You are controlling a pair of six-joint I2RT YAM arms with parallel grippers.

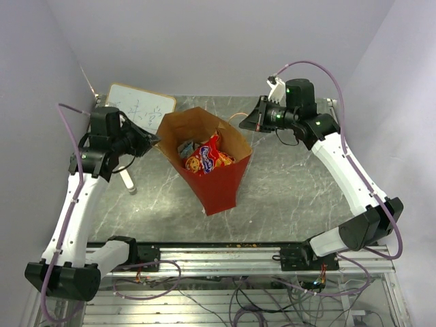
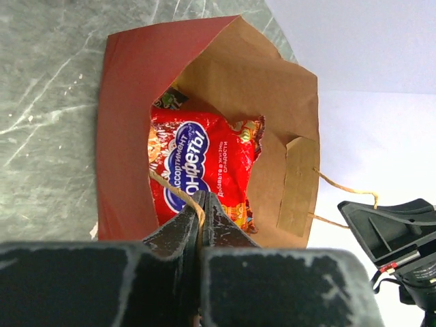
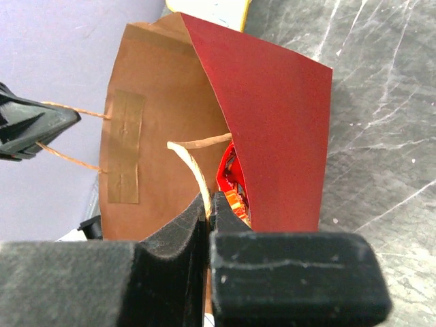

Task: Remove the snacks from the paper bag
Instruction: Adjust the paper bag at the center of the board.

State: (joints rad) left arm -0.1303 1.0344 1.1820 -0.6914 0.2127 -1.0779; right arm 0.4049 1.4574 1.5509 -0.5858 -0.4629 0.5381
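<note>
Handles (image 2: 170,187) in left pincer (image 2: 203,199), right pincer (image 3: 208,202); snacks (image 2: 197,153) inside.

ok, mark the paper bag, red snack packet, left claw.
paper bag (image 1: 221,187): top view, red outer wall.
red snack packet (image 2: 194,160): left wrist view, blue logo.
left claw (image 2: 203,201): left wrist view, between fingertips.

The red paper carrier bag with brown kraft lining (image 1: 221,184) gapes upward: entry is from above. The left tool (image 1: 154,142) and right tool (image 1: 246,122) flank its mouth, each clamped on a thin tan loop handle (image 2: 170,187) (both busy). A large red crinkly packet with blue logo (image 1: 208,158) fills most of the opening. Grey marbled tabletop (image 1: 293,197) lies open at right; a white-faced, tan-framed board (image 1: 139,105) crowds the far left.
</note>
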